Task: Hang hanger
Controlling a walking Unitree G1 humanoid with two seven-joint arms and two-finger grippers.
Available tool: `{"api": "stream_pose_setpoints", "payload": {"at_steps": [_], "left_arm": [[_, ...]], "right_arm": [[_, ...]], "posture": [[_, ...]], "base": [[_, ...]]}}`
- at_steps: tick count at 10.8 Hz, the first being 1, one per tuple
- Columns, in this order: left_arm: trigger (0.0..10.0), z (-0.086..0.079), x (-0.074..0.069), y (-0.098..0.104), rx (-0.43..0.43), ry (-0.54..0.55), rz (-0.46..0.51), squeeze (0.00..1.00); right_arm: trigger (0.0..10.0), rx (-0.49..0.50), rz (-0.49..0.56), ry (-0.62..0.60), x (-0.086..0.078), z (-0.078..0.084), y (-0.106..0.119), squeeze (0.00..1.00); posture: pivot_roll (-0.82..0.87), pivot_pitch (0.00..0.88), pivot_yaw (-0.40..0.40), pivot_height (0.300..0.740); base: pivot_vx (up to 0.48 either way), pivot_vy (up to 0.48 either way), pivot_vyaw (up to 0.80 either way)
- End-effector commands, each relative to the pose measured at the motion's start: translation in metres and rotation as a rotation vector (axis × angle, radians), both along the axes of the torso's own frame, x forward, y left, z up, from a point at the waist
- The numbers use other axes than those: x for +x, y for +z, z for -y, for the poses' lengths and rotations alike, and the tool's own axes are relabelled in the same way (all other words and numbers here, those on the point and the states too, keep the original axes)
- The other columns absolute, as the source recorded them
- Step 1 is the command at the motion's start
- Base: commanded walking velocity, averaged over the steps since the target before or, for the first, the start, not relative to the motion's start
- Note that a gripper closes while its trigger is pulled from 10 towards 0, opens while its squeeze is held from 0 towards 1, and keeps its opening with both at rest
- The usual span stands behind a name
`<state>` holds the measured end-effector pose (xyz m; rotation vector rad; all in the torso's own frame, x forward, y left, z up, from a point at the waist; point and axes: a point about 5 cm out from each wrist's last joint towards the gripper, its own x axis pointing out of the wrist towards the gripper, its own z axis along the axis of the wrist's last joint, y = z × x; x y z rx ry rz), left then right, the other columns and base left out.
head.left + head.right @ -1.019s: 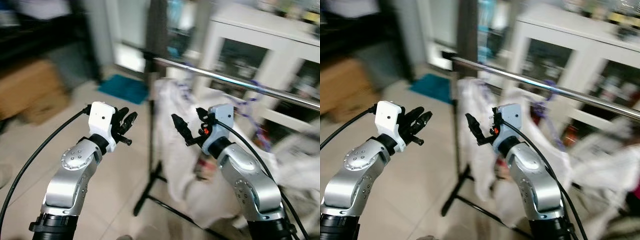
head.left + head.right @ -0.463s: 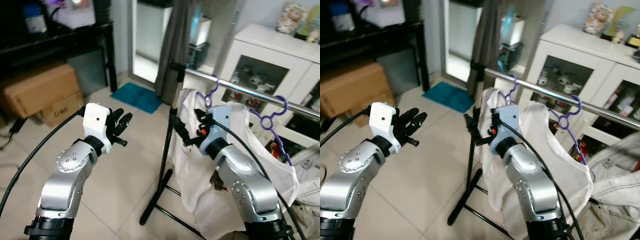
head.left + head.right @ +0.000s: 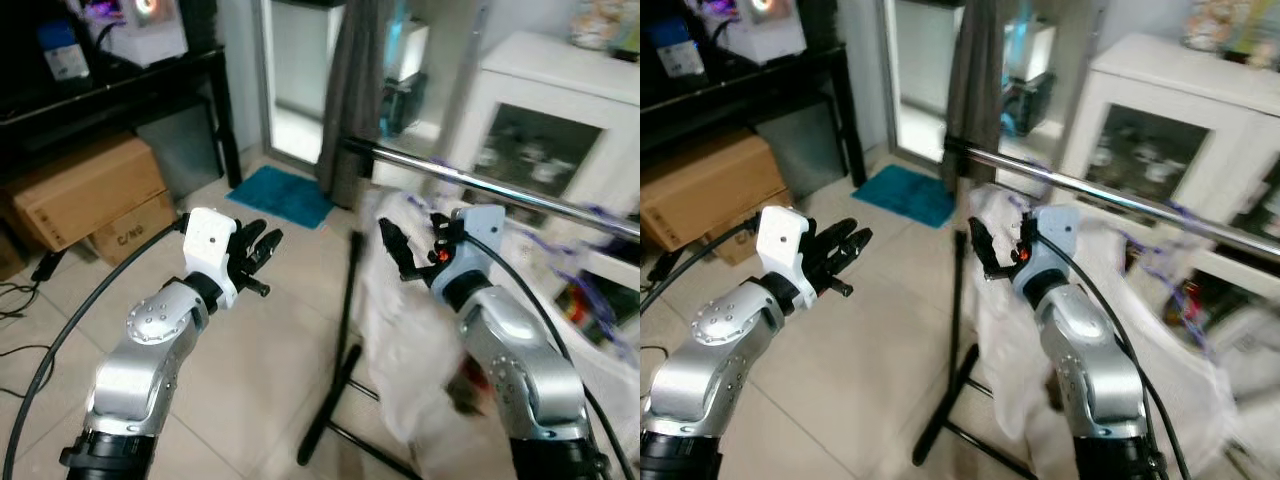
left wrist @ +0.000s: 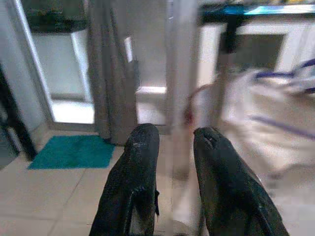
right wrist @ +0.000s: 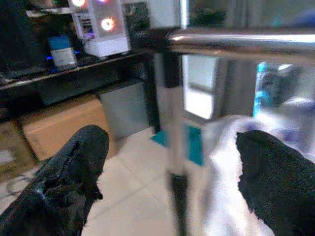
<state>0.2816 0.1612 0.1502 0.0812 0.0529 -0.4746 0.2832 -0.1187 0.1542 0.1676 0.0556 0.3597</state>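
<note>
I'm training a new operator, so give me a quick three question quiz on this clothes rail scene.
1. True or false: the right gripper holds a hanger.
2. What hangs from the metal rail?
A. white garment
B. red towel
C. black coat
3. What lies on the floor by the doorway?

Key:
1. False; its fingers are spread wide with nothing between them.
2. A, the white garment.
3. A teal mat.

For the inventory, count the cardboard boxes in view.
2. A large cardboard box sits under the black desk at the robot's left; a smaller box lies on the floor right in front of it. Others may be hidden.
</note>
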Motion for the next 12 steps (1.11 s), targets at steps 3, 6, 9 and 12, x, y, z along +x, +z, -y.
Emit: {"api": "stream_pose_setpoints", "payload": {"at_steps": [3, 6, 9, 12], "left_arm": [[10.0, 0.008, -0.001, 0.001, 0.014, -0.110, -0.017, 0.00], [10.0, 0.011, -0.005, 0.001, 0.033, -0.228, -0.032, 0.00], [10.0, 0.015, -0.005, -0.001, 0.034, -0.300, -0.051, 0.00], [10.0, 0.020, -0.003, 0.000, 0.035, -0.374, -0.060, 0.00]], "right_arm": [[10.0, -0.044, 0.027, -0.045, -0.001, 0.012, 0.008, 0.00], [10.0, -0.077, 0.006, -0.039, -0.006, 0.025, 0.013, 0.00], [10.0, -0.103, -0.015, -0.006, -0.012, 0.034, 0.014, 0.00], [10.0, -0.198, -0.057, 0.115, -0.024, 0.044, 0.016, 0.00]], "posture": [[-0.10, 0.000, -0.030, 0.740], [-0.11, 0.000, -0.033, 0.740], [-0.12, 0.000, -0.038, 0.740], [-0.15, 0.000, -0.038, 0.740]], "base": [[0.000, 0.000, 0.00], [0.000, 0.000, 0.00], [0.000, 0.000, 0.00], [0.000, 0.000, 0.00]]}}
